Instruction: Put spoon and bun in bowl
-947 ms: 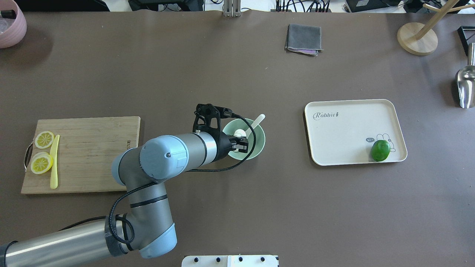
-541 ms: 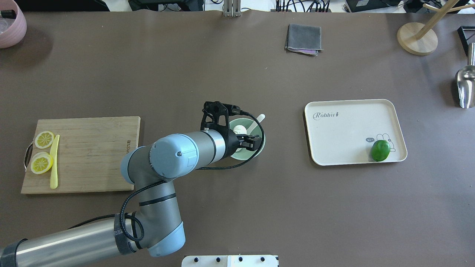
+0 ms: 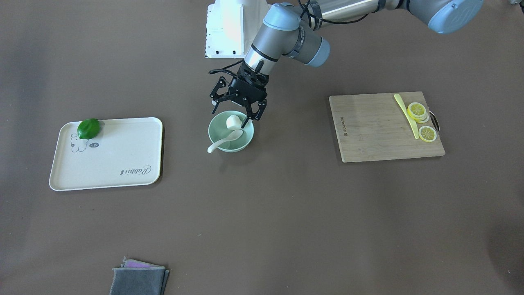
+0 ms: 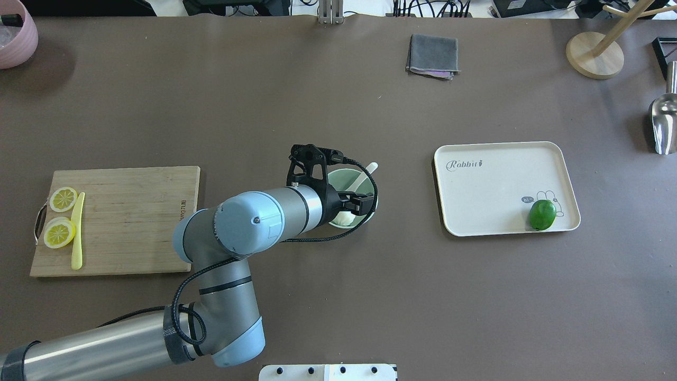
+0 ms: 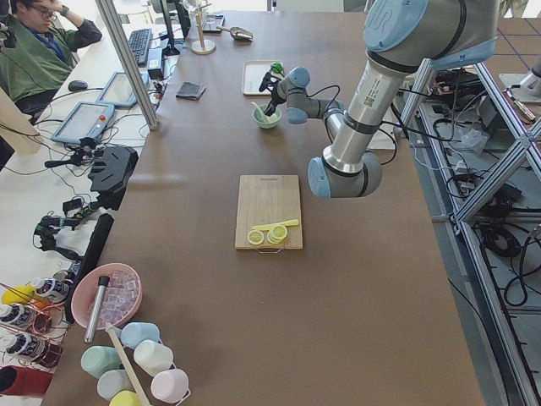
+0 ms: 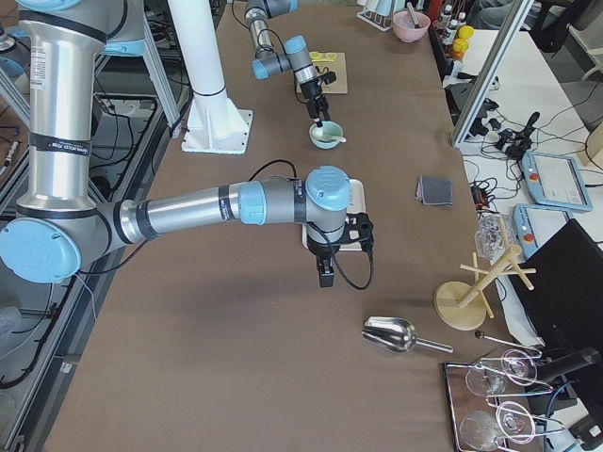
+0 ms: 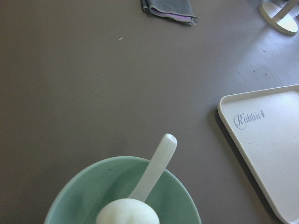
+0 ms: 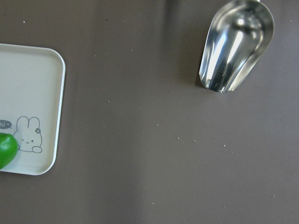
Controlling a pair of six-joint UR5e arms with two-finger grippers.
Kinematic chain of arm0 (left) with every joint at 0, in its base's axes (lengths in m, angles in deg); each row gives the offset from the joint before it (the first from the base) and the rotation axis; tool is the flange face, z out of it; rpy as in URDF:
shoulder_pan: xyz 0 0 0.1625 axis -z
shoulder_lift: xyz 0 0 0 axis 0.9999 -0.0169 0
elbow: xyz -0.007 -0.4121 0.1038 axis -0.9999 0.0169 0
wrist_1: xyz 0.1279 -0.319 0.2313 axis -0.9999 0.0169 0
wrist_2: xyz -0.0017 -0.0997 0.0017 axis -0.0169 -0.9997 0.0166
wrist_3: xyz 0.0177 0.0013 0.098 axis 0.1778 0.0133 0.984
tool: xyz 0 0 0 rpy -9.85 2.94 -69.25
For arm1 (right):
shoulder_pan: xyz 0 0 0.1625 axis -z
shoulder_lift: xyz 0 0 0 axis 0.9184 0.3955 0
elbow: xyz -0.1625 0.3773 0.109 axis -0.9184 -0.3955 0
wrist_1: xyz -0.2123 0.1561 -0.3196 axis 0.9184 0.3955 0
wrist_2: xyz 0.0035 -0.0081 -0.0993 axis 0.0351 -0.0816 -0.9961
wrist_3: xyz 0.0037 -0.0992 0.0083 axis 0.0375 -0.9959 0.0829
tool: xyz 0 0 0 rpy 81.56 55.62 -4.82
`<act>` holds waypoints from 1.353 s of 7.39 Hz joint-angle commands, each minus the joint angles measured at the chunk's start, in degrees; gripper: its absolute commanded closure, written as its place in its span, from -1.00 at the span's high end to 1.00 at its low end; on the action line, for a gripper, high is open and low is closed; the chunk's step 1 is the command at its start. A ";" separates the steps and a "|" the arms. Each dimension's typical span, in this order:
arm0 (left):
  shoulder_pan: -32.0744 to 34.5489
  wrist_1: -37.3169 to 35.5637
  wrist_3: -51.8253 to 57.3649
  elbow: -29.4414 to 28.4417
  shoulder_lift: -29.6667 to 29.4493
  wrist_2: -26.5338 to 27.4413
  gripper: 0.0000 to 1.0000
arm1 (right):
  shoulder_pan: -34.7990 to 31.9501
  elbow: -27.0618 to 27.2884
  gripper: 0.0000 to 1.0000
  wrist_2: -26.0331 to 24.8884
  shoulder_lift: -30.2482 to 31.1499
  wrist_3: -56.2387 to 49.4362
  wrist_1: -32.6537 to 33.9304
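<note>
The mint-green bowl (image 3: pixel 217 139) stands mid-table and also shows in the overhead view (image 4: pixel 338 174). The white bun (image 3: pixel 232 121) lies inside it on the robot's side, and shows in the overhead view (image 4: pixel 344 218) and the left wrist view (image 7: pixel 126 212). The white spoon (image 3: pixel 225 141) rests in the bowl with its handle (image 4: pixel 368 173) over the far rim. My left gripper (image 3: pixel 233 112) hangs open and empty just above the bun. My right gripper (image 6: pixel 325 275) shows only in the exterior right view, above the table next to the tray; it is open.
A cream tray (image 4: pixel 502 185) with a green lime (image 4: pixel 542 214) lies right of the bowl. A wooden board (image 4: pixel 127 222) with lemon slices and a yellow knife lies left. A grey cloth (image 4: pixel 432 55) is far back. A metal scoop (image 8: pixel 233 46) lies at the right.
My left arm shifted right over the bowl early on, then held still. The bun now shows at the bowl's near side under the open gripper.
</note>
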 commanded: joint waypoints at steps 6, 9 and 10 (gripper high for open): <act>15.14 -31.10 12.99 14.37 4.21 -18.12 0.96 | -3.54 -0.03 1.00 -0.43 6.32 -1.23 -0.14; 40.51 -41.48 38.66 18.74 16.74 -41.14 0.96 | -4.34 -0.12 1.00 -0.52 9.58 -0.88 -0.05; 48.61 -41.14 49.54 18.82 24.37 -45.13 0.96 | -4.43 -0.38 1.00 -0.61 9.58 -0.87 -0.05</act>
